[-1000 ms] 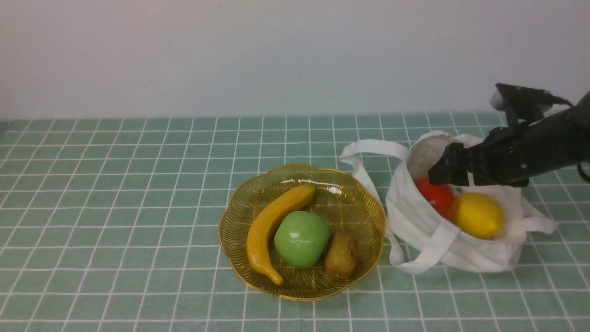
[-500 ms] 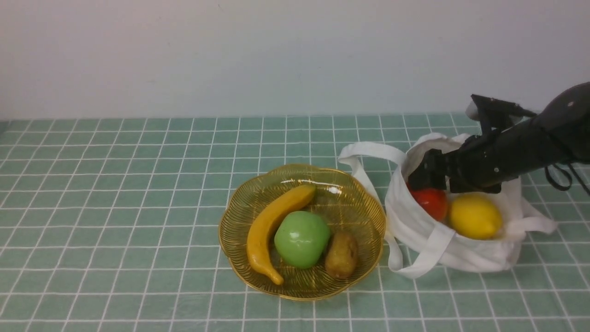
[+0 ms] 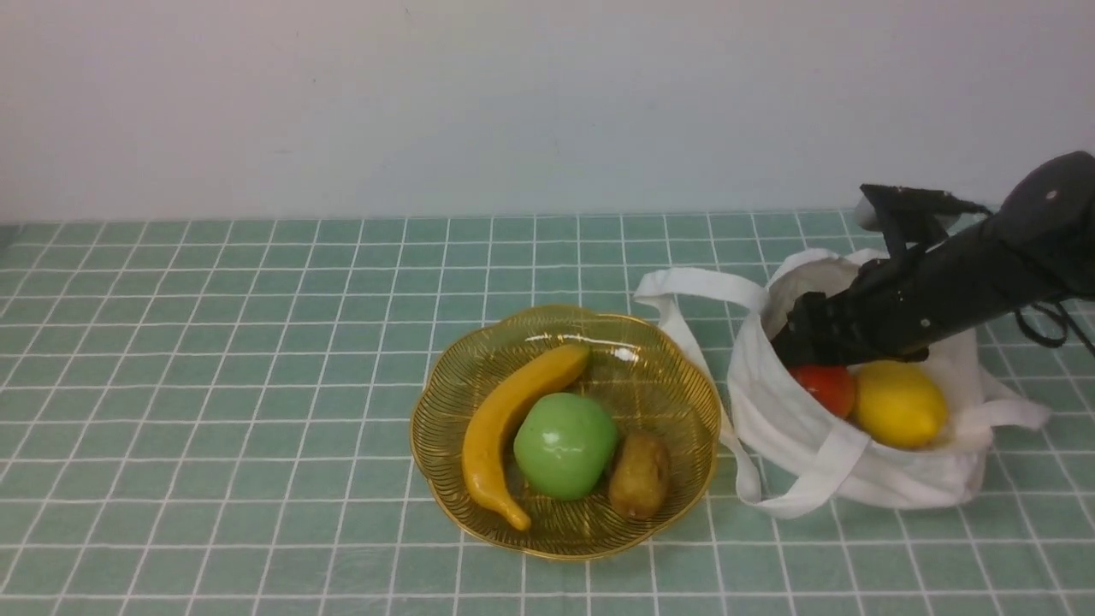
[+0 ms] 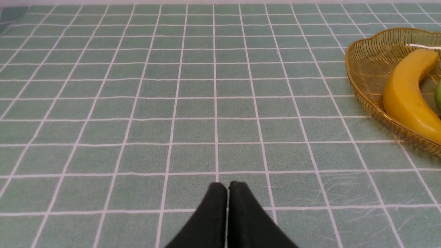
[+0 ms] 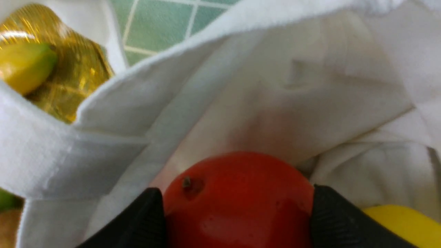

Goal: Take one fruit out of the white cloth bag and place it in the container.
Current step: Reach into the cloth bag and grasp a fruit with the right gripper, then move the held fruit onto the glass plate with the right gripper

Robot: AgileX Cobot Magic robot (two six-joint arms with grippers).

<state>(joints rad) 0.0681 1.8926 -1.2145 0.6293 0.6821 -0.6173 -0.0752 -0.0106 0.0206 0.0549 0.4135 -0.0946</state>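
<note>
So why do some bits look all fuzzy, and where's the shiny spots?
Front view: a white glare streak on the amber dish, a small shine on the green apple; right wrist view: the banana and dish behind the bag look blurry, maybe out of focus; left wrist view: the table grid looks fairly sharp.

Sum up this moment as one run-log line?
right hand: around red fruit | fruit: inside white bag | container: fruit not yet placed

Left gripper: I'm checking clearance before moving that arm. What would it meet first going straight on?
Probably the tiled tabletop; nothing else shows ahead of the left gripper, though its height above the surface is unclear.
</note>
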